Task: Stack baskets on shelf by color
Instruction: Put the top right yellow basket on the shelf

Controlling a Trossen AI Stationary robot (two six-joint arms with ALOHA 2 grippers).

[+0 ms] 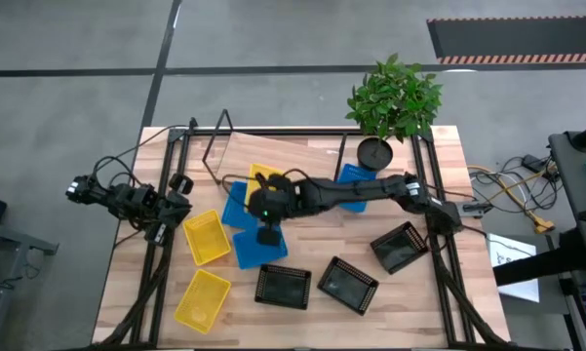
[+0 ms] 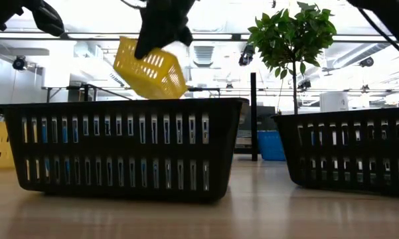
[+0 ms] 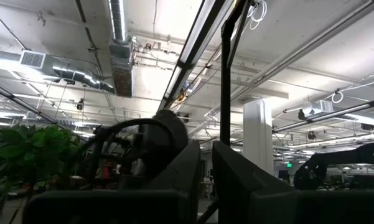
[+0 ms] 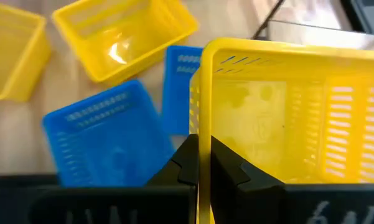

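From above, the right gripper [image 1: 265, 200] reaches across the middle of the wooden table [image 1: 439, 302], pinched on the rim of a yellow basket [image 1: 264, 179] that it holds up over the blue baskets [image 1: 258, 248], likely to carry it toward the shelf [image 1: 273, 151] at the far side. Two more yellow baskets [image 1: 205, 238] lie near the left edge, three black baskets [image 1: 284, 286] sit along the near side, and a potted plant [image 1: 392, 97] stands at the far right. The left gripper [image 1: 164, 230] waits above the table's left side, its fingers narrow and empty. From table height, the lifted basket hangs tilted behind a black one, in a bright workshop room. The left wrist view shows mostly ceiling pipes and lights. The right wrist view shows its fingers [image 4: 188, 163] clamping the yellow wall.
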